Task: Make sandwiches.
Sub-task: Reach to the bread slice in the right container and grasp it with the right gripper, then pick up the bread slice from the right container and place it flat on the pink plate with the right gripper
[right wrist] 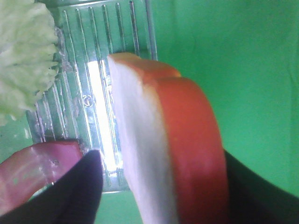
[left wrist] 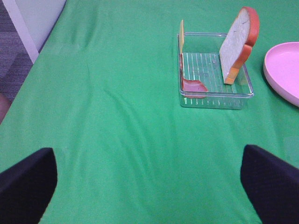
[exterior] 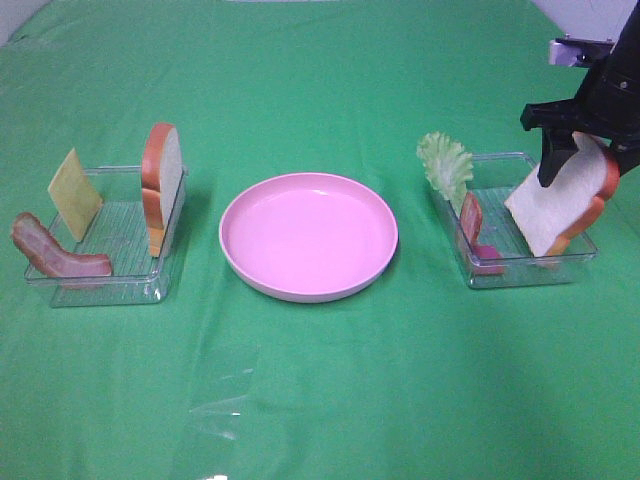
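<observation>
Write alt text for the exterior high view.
The right gripper straddles a tilted bread slice in the right tray, beside lettuce and bacon. A pink plate sits centre; the left tray holds another slice, cheese and more bacon.

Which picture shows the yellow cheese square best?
The exterior high view: the cheese stands in the left tray, its broad yellow face showing. The left wrist view catches it only edge-on, a thin strip. The right wrist view does not show it.
</observation>
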Controlling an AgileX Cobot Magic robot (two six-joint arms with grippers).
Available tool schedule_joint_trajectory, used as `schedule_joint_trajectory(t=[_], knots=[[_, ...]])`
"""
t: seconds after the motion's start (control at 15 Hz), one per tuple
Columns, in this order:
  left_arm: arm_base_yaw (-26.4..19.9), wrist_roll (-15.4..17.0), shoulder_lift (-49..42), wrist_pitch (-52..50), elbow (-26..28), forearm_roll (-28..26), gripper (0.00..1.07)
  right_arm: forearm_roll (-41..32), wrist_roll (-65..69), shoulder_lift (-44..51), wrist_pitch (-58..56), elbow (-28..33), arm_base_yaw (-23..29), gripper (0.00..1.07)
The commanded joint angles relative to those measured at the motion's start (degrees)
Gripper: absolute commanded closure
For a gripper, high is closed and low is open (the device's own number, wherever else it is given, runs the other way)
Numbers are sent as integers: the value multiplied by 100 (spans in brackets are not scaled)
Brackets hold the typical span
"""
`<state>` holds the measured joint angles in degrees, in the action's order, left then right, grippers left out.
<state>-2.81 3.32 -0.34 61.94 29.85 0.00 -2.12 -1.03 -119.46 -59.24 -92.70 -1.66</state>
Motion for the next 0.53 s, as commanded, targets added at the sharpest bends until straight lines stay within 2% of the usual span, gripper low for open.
schedule_joint_trajectory(t=[0.07,0.13,0.2,0.27,0.53], knots=[[-29,-17,-17,-17,-11,0,7,0,103,-11,-86,-11,-23,77],[-29,-17,-17,-17,-11,0,7,-6,103,-11,-120,-11,-23,92],[-29,-17,-17,-17,-11,0,7,-74,103,0,-138,-11,-23,103],[-29,-17,-17,-17,-11,0,7,-97,103,29,-143,-11,-17,106],[-29,-17,-17,-17,-11,0,7,-327,23,332,-189,-11,-17,106]])
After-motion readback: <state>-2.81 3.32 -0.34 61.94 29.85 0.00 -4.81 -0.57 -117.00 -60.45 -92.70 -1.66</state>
